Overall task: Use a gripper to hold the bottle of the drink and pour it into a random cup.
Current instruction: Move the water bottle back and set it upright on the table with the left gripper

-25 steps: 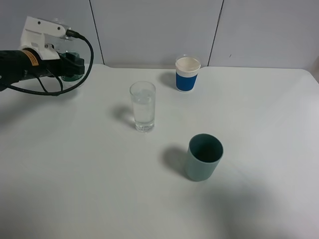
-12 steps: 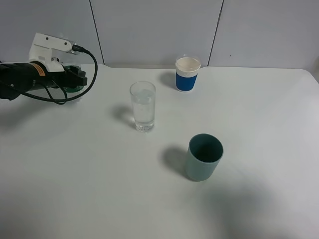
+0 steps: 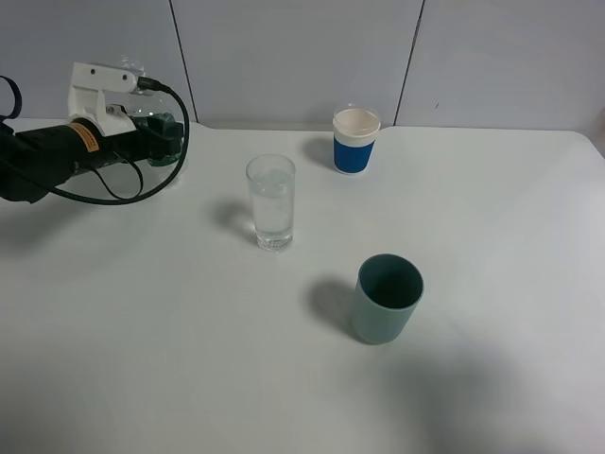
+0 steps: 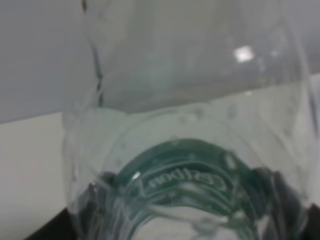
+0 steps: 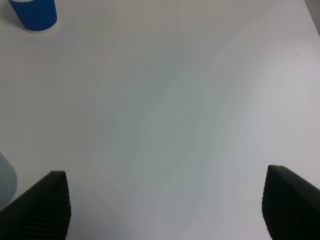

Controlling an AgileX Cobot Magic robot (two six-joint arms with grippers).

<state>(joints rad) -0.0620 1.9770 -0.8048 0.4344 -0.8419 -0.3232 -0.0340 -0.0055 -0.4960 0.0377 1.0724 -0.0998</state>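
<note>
My left jaws pinch the clear bottle at the far left of the desk, and my right jaws stand spread over bare desk.

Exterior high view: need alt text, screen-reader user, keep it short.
The left gripper at the table's far left edge holds a clear bottle, away from the cups. On the white table stand a clear glass with water near the centre, a blue-sleeved paper cup toward the back, and an empty teal cup nearest the camera.
</note>
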